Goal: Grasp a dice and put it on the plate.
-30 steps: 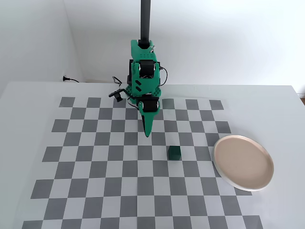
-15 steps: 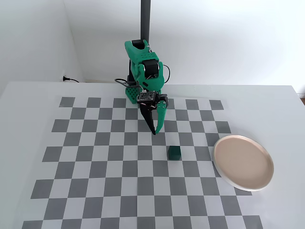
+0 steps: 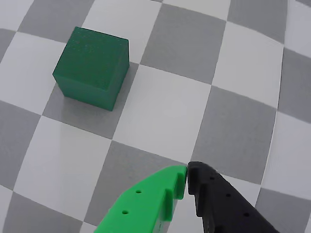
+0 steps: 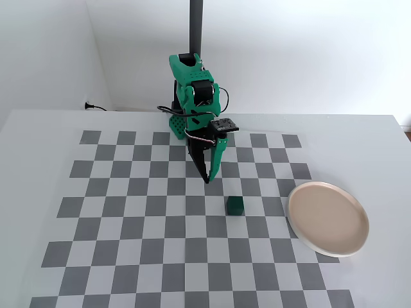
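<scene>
The dice (image 3: 92,66) is a plain dark green cube lying on the checkerboard at the upper left of the wrist view. In the fixed view the dice (image 4: 234,205) sits near the board's middle. My gripper (image 3: 187,177) enters the wrist view from the bottom, its green and black fingertips touching, shut and empty. In the fixed view the gripper (image 4: 207,180) hangs pointing down, a little behind and to the left of the dice and above the board. The beige-pink plate (image 4: 327,218) with a cream rim lies at the right edge of the board.
The checkerboard mat (image 4: 128,212) covers a white table. The arm's green base (image 4: 178,125) stands at the board's far edge in front of a dark vertical post (image 4: 195,25). A white wall runs behind.
</scene>
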